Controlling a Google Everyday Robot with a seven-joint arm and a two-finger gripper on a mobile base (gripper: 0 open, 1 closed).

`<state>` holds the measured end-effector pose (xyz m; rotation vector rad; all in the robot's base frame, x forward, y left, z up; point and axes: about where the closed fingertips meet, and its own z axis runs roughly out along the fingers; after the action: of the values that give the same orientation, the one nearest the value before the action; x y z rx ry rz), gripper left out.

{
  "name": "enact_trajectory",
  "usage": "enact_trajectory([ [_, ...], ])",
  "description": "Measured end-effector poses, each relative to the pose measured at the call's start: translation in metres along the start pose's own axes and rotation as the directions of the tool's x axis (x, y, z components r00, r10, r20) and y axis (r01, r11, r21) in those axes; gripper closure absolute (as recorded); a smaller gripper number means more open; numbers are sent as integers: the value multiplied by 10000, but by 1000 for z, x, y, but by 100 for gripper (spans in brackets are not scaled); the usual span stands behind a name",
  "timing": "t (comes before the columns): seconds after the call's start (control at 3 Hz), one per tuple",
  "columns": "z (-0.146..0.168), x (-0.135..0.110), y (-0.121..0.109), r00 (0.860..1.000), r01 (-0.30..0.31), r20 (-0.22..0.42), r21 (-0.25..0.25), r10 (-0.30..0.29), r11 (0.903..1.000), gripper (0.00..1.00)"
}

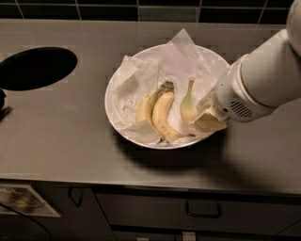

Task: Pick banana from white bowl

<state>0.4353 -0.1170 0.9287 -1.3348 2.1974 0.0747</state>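
The white bowl [117, 77], lined with crumpled white paper, sits in the middle of the grey counter. The banana [187, 104], curved with a greenish thin stem pointing up, lies in the bowl's right part. My gripper [207, 120] reaches in from the right over the bowl's right rim and sits at the banana's lower end, hiding that end. Two joined yellow bananas with a dark crown [157, 110] lie just left of it in the bowl's centre.
A round black hole [37, 67] opens in the counter at the left. A dark tiled wall [141, 7] runs along the back. The counter's front edge has drawers with handles [203, 209] below. My white arm [263, 82] covers the right side.
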Motion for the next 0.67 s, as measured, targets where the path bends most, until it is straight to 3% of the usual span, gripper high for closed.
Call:
enact_trajectory([
  [0.67,-48,-16,9,9873,885,1303,232,-907,9958,100],
])
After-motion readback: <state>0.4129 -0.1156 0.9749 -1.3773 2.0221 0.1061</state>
